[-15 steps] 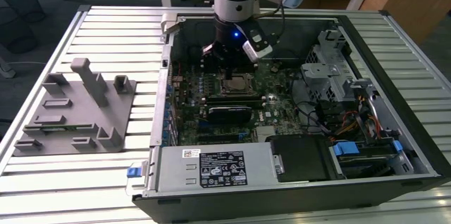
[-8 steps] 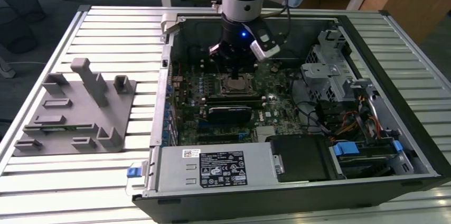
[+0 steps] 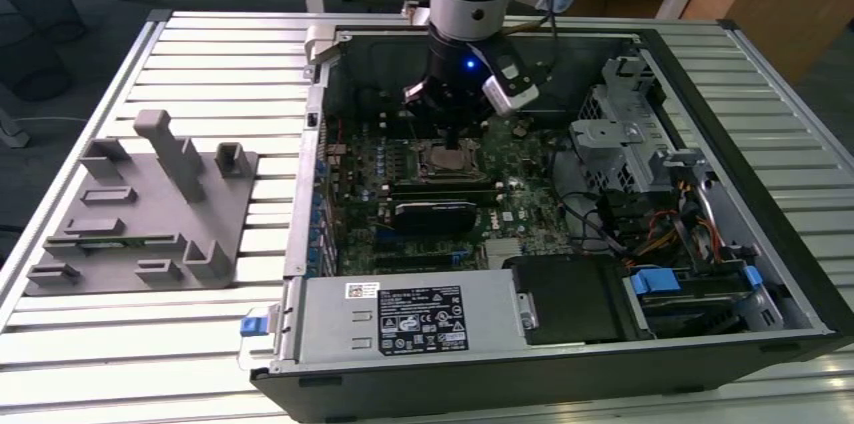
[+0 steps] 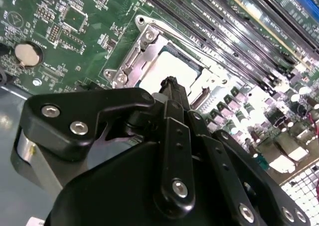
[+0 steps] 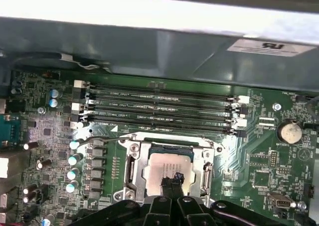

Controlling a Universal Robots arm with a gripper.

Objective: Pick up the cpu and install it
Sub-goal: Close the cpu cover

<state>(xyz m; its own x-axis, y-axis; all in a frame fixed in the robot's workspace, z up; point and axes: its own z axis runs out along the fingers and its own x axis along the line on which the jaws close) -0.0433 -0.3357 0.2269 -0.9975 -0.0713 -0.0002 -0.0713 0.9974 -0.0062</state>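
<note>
1. The cpu (image 5: 158,167), a small square chip with a silvery-white metal top, lies flat in its socket on the green motherboard (image 3: 534,206). In the second wrist view it shows pale (image 4: 175,66) just past my fingertips.
2. The silver metal socket frame (image 5: 131,169) surrounds the chip on all sides.
3. My hand (image 5: 172,179) is closed, its black fingertips drawn together over one edge of the chip's top. I cannot tell whether they touch it.
4. In the exterior view my hand (image 3: 447,130) hangs inside the open black computer case (image 3: 790,279), directly over the socket.
5. Four long black memory slots (image 5: 159,104) run side by side just beside the frame.
6. A round silver coin battery (image 5: 289,131) sits on the board, well apart from the socket.
7. Taking the socket as the dial's centre in the exterior view:
   - a silver power supply box (image 3: 400,316) with a white label is at six o'clock;
   - a grey metal drive cage (image 3: 627,129) is at three o'clock;
   - a grey plastic holder (image 3: 140,212) with upright posts is at nine o'clock, outside the case on the slatted metal desk (image 3: 200,54).
</note>
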